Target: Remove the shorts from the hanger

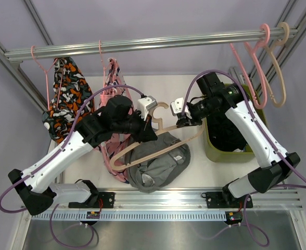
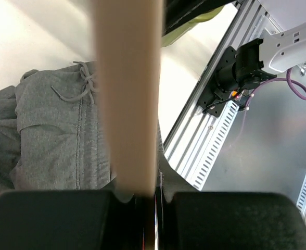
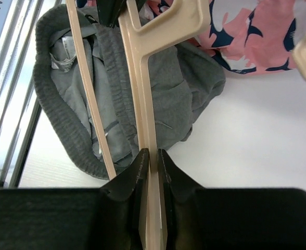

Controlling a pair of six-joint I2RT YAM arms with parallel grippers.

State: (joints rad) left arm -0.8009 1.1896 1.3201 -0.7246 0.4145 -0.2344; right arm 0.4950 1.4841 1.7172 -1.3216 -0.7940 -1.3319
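Cloth of the grey shorts [image 3: 184, 94] looks soft, light and limp; they lie crumpled on the desk [image 3: 257, 130] under the hanger [image 3: 141, 94]. My left gripper [image 2: 155, 195] and right gripper [image 3: 153, 153] each pinch the hanger's bars, jaws narrow. I would take the thick waistband [image 3: 43, 104].

On the white table [image 1: 199, 171] we see crumpled grey shorts [image 1: 158, 165] near the front edge, a green bin [image 1: 220, 155] at their right and pink patterned cloth [image 3: 246, 31] at their left.

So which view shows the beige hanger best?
Top external: the whole beige hanger shows, hook to bar, over the grey shorts. Left wrist gives only a blurred stretch; right wrist shows two bars and part of the hook.
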